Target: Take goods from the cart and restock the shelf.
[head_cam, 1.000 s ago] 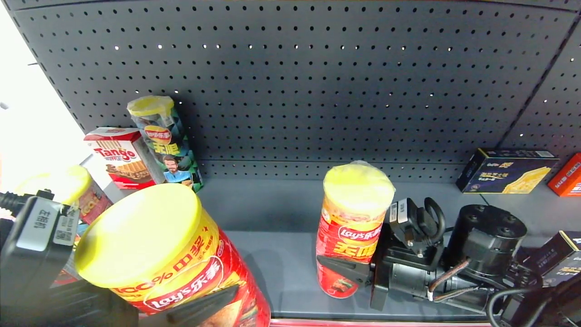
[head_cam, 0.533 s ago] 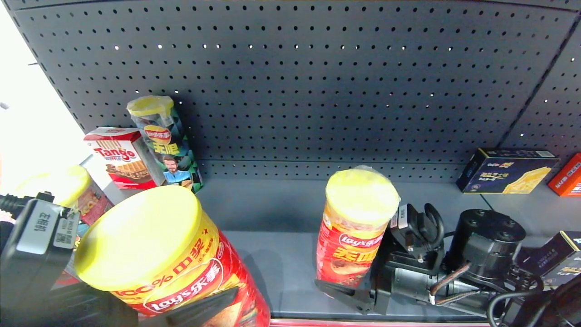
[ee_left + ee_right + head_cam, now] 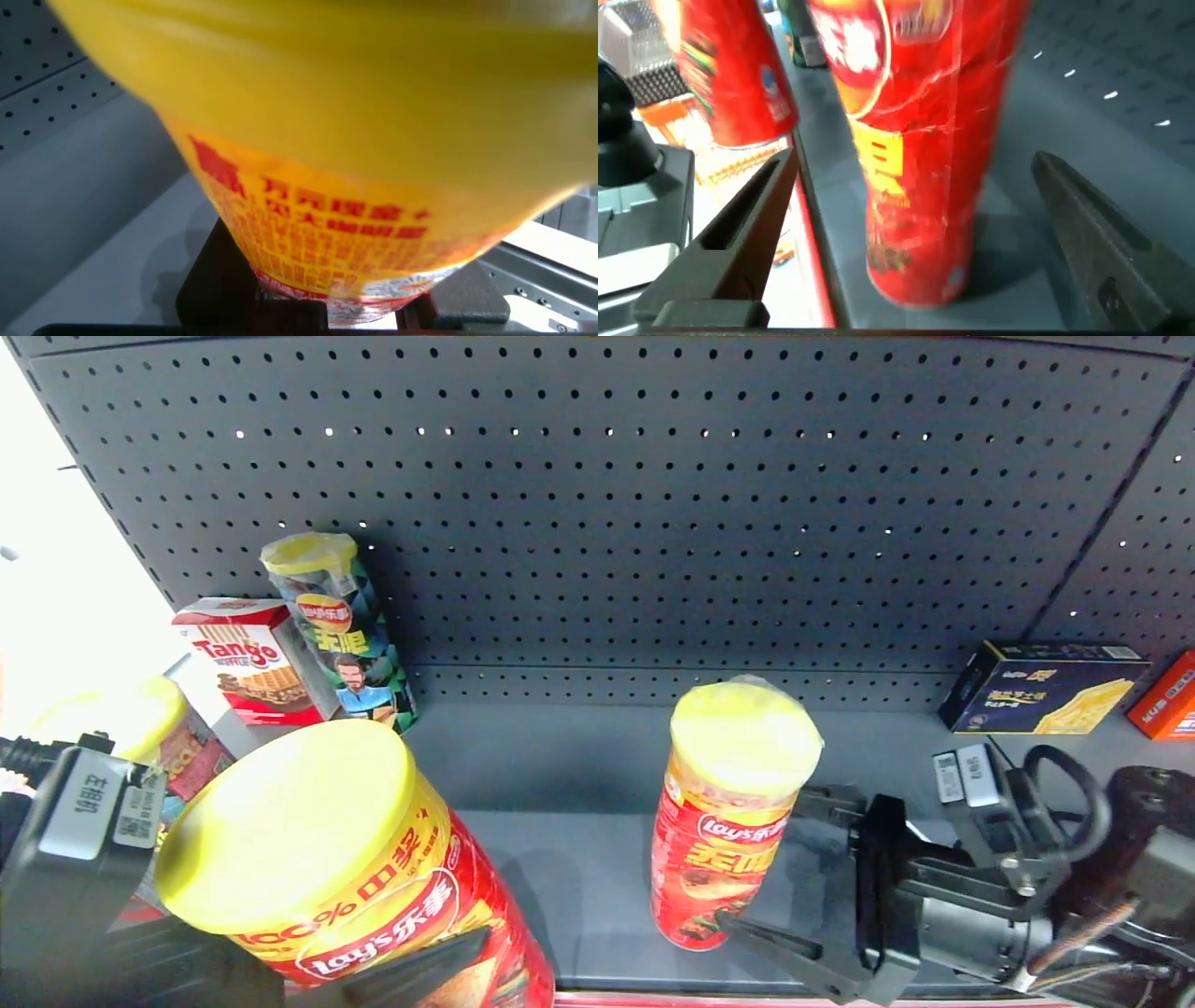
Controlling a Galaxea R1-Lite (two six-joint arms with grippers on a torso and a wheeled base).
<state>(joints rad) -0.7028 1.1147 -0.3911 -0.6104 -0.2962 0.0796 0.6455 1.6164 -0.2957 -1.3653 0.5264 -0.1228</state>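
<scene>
A red chips can with a yellow lid point(image 3: 724, 821) stands upright on the grey shelf point(image 3: 579, 887), near its front edge. My right gripper point(image 3: 761, 859) is open at the can's right side, with its fingers point(image 3: 794, 957) spread wide and clear of the can. In the right wrist view the same can point(image 3: 915, 177) rises between the two spread fingers point(image 3: 738, 243). A second, bigger-looking red chips can point(image 3: 327, 859) is held low at the front left with my left gripper point(image 3: 392, 961) shut on it. Close up, that can point(image 3: 327, 187) sits in the left gripper point(image 3: 327, 308).
At the shelf's back left stand a wafer box point(image 3: 245, 658), a blue-green can point(image 3: 336, 625) and another yellow-lidded can point(image 3: 149, 728). A dark blue box point(image 3: 1046, 686), an orange box point(image 3: 1167, 709) and a dark box point(image 3: 1139, 854) lie at the right. The pegboard point(image 3: 597, 504) closes the back.
My right gripper has opened, let go of the red can and drawn back to the right. The can now stands on its own. The left arm has kept still.
</scene>
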